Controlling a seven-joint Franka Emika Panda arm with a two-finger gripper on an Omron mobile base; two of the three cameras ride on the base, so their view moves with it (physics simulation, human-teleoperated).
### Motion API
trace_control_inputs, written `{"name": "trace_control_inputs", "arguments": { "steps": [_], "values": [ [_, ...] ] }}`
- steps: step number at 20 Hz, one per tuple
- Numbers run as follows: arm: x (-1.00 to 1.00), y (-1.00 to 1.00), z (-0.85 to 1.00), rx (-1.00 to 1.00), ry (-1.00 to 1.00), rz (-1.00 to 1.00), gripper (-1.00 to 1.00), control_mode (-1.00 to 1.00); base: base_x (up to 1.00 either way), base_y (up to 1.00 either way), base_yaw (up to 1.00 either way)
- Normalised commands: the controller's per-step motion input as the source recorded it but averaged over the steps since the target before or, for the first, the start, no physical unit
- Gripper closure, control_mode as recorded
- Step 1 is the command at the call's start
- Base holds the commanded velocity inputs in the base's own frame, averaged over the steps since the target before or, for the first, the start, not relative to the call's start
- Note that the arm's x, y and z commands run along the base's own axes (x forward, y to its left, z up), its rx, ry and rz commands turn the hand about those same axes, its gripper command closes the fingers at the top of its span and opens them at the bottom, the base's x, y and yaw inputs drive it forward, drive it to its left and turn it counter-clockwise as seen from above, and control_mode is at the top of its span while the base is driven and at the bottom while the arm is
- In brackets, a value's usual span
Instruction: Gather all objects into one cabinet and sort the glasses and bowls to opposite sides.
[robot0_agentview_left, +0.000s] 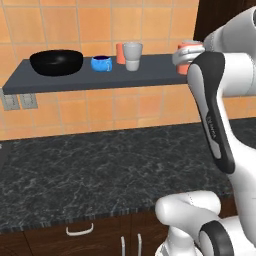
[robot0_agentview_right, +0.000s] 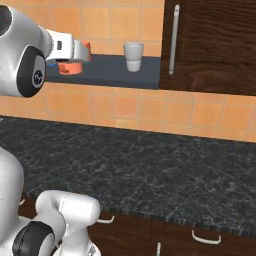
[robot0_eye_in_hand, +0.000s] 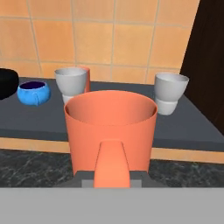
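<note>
Jaws closed on orange cup (robot0_eye_in_hand: 110, 127), held at shelf (robot0_agentview_left: 75, 80) front edge; gripper (robot0_agentview_right: 75, 56). Left base view adds black bowl (robot0_agentview_left: 56, 62), blue bowl (robot0_agentview_left: 101, 63) at shelf's left; hand view shows two grey cups (robot0_eye_in_hand: 170, 92).

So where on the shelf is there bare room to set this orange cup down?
Bare board lies between the two grey cups, straight ahead of the held orange cup on the shelf. Leftward is crowded: blue bowl, black bowl.
</note>
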Motion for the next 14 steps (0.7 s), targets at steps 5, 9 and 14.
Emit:
{"name": "trace_control_inputs", "arguments": {
  "steps": [5,9,14],
  "values": [
    [0.68,0.04,-0.12,0.02,0.00,0.00,1.00,-1.00,0.00,0.00,0.00],
    [0.71,0.00,-0.01,0.05,0.00,0.00,1.00,-1.00,0.00,0.00,0.00],
    [0.41,0.04,-0.04,0.05,0.00,0.01,1.00,-1.00,0.00,0.00,0.00]
  ]
}}
